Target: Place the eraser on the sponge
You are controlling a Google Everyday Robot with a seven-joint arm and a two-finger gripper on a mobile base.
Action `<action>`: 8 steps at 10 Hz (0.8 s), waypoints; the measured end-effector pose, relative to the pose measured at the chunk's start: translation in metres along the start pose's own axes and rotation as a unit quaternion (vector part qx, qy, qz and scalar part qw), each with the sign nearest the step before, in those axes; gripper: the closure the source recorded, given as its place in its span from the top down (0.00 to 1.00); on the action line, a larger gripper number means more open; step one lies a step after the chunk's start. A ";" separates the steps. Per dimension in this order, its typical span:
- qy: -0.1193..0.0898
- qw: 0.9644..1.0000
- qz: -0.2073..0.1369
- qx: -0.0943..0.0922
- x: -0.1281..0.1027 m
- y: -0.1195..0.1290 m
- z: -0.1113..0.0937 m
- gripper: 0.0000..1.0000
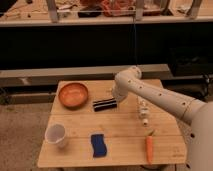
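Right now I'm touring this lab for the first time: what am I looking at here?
That is a robot: a white arm reaching in from the right, ending in a claw down at the right end of a black striped eraser. There is one picture, from a single camera looking down at the wooden table from its front. On it are also an orange bowl, a white cup, a blue sponge, a carrot and a small white bottle. Nothing is lifted: the eraser lies flat on the table, apart from the sponge.
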 end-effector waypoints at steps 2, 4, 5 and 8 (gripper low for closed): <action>-0.006 1.000 0.000 -0.004 -0.001 0.001 0.003 0.80; -0.015 1.000 0.002 -0.014 -0.001 0.001 0.009 0.80; -0.020 1.000 0.001 -0.018 -0.002 0.000 0.011 0.80; -0.027 0.999 -0.004 -0.031 -0.002 0.000 0.017 0.80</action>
